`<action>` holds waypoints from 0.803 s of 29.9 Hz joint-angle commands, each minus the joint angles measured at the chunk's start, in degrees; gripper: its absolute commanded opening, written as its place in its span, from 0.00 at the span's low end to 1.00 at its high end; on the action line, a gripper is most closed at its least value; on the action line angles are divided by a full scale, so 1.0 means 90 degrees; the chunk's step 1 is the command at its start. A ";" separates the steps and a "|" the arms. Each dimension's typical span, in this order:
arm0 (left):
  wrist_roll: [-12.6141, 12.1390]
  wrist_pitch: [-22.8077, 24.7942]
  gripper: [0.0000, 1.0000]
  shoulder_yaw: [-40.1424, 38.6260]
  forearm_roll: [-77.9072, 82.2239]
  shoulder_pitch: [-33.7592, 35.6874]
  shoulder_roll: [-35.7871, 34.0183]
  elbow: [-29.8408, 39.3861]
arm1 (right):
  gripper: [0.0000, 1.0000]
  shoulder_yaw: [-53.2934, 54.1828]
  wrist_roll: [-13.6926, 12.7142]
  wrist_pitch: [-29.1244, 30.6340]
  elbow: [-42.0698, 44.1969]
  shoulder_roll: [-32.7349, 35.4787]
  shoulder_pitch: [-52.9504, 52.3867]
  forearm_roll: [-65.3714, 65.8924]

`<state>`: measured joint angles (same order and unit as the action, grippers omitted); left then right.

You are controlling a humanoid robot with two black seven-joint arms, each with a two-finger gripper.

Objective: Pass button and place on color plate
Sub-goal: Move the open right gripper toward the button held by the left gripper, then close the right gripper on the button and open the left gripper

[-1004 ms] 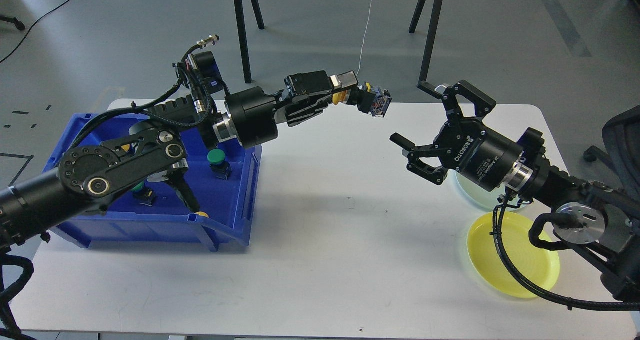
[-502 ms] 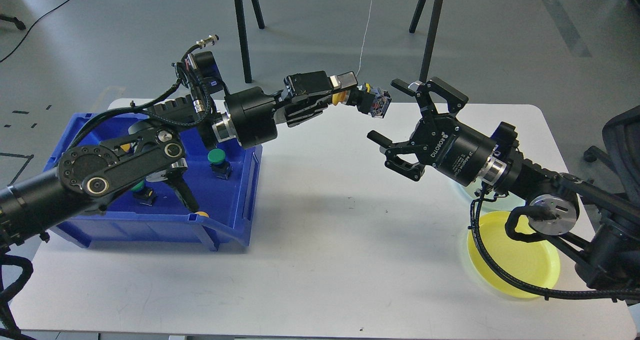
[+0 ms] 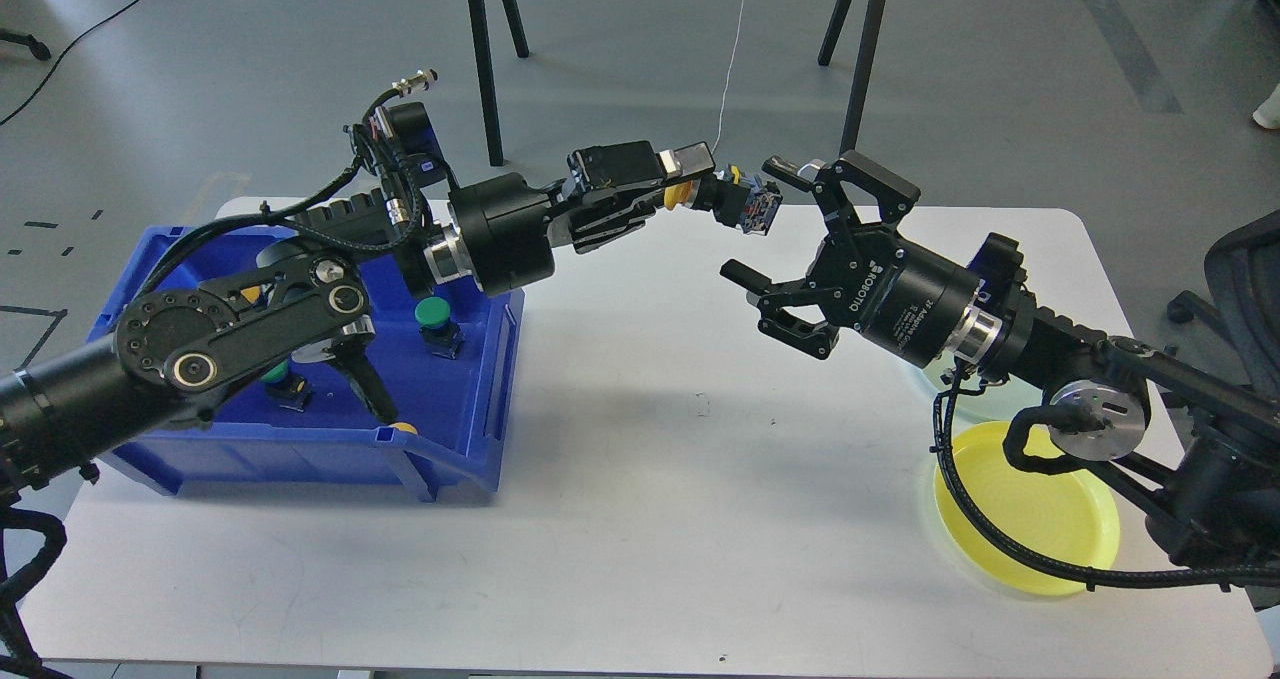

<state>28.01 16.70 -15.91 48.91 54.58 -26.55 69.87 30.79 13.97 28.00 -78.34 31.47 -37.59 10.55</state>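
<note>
Our blue bin (image 3: 470, 399) at the left is holding green buttons (image 3: 434, 315). Our left gripper (image 3: 684, 181) is clamping a yellow-capped button (image 3: 740, 202) above the white table (image 3: 640, 519). Our right gripper (image 3: 765, 219) is spreading its fingers wide just beside that button, while the yellow plate (image 3: 1030, 519) is sitting at the right.

You have bright, even overhead light here. The white rectangular tabletop (image 3: 640, 519) carries only soft, diffuse shadows beneath the arms and beside the blue plastic bin (image 3: 455, 439). Small highlights glint off the glossy black arm housings. Focus is sharp throughout, with no motion blur and slight wide-angle stretching toward the edges.
</note>
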 commanded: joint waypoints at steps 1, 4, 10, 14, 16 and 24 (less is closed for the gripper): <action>-0.0001 0.0000 0.05 0.0000 -0.0014 0.0000 0.0001 0.0000 | 0.85 -0.0013 0.0010 0.0000 -0.0006 0.0000 -0.0003 0.0019; -0.0001 0.0000 0.05 -0.0009 -0.0024 -0.0010 -0.0009 -0.0010 | 0.70 -0.0003 0.0030 0.0000 -0.0006 0.0000 -0.0003 0.0019; -0.0001 0.0009 0.05 -0.0029 -0.0024 -0.0010 -0.0009 -0.0010 | 0.20 0.0055 0.0030 0.0000 0.0052 -0.0146 -0.0012 0.0029; -0.0001 0.0000 0.05 -0.0039 -0.0024 -0.0010 -0.0009 -0.0010 | 0.10 0.0085 0.0030 0.0000 0.0120 -0.0244 -0.0003 0.0019; -0.0001 0.0000 0.05 -0.0039 -0.0024 -0.0010 -0.0009 -0.0010 | 0.06 0.0095 0.0039 0.0000 0.0140 -0.0264 -0.0012 0.0019; -0.0001 0.0000 0.06 -0.0039 -0.0024 -0.0020 -0.0009 -0.0010 | 0.01 0.0153 0.0040 0.0000 0.0179 -0.0283 -0.0003 0.0019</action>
<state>28.00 16.69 -16.31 48.67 54.49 -26.63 69.79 32.07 14.35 28.00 -76.96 28.91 -37.67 10.73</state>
